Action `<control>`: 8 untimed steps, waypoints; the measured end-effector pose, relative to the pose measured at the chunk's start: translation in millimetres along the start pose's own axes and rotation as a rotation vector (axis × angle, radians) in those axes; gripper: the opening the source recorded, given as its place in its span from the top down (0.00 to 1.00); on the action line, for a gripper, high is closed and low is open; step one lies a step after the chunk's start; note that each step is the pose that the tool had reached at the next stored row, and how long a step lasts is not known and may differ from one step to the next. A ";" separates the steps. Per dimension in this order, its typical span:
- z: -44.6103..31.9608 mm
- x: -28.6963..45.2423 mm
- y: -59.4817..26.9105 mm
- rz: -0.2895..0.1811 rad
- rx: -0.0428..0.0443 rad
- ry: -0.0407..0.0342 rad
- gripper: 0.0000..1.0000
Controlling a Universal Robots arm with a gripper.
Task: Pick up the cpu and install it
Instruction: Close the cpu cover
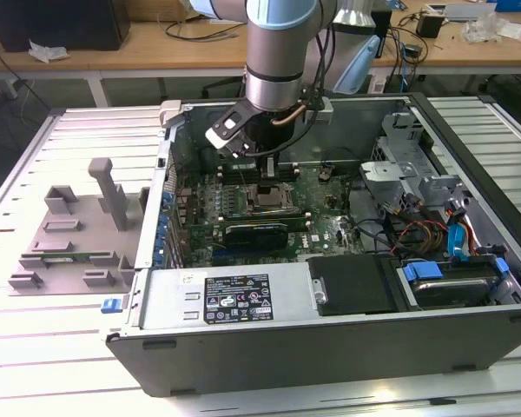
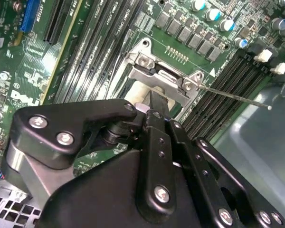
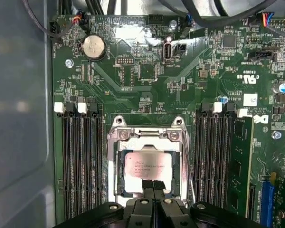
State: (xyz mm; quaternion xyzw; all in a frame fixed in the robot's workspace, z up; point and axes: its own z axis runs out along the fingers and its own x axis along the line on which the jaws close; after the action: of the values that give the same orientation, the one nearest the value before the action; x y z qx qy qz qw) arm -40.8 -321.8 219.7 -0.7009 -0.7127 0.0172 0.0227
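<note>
Cpu (image 3: 143, 167) in socket (image 3: 147, 136) w/ closed tool (image 3: 153, 184) over it.

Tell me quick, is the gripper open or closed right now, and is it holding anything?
Gripper: jaws closed together, holding nothing, tips just over the cpu lying in the socket.

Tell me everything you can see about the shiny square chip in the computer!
The cpu is a small flat square with a silver-grey metal top and faint print. It lies level inside the metal socket frame on the green motherboard, between rows of black memory slots. The gripper, fingertips together, hides part of one edge; whether it touches the cpu can't be told.
</note>
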 end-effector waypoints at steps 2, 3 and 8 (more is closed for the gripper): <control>0.0 0.0 0.0 -0.014 0.0000 -0.0007 0.89; 0.1 0.0 0.0 -0.045 0.0002 -0.0024 0.89; 0.2 0.0 0.0 -0.204 0.0016 -0.0114 0.89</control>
State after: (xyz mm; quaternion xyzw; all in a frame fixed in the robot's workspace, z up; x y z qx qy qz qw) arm -40.9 -321.8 219.5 -0.6247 -0.7804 0.0194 0.0209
